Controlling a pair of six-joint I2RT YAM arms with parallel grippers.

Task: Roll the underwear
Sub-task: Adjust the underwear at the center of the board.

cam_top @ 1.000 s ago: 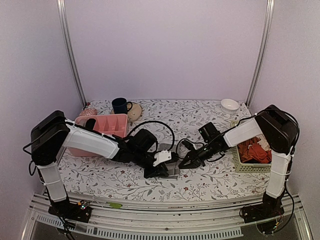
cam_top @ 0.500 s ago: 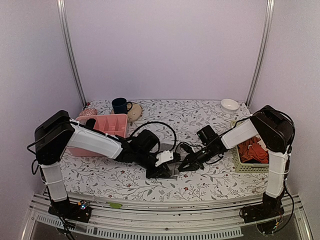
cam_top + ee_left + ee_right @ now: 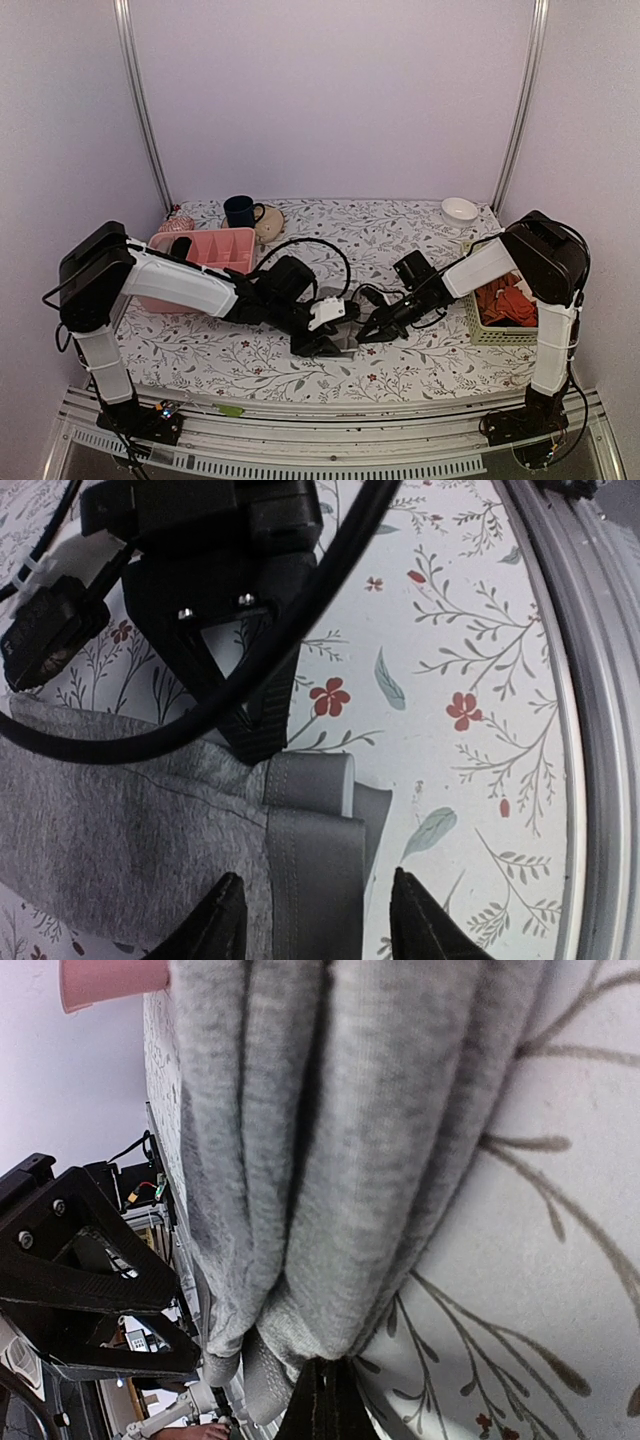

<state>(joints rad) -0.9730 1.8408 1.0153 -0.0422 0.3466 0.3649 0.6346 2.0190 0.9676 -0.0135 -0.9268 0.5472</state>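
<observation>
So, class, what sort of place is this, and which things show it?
Probably a robotics test cell staged as a home: the left arm and right arm bolted to a rail, and a flowered tablecloth carrying a mug and basket of garments.

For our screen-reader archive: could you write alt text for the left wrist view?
Grey underwear lies on a floral table, its folded waistband between the left gripper's open fingertips. The right gripper, shut, pinches the cloth's far edge.
</observation>
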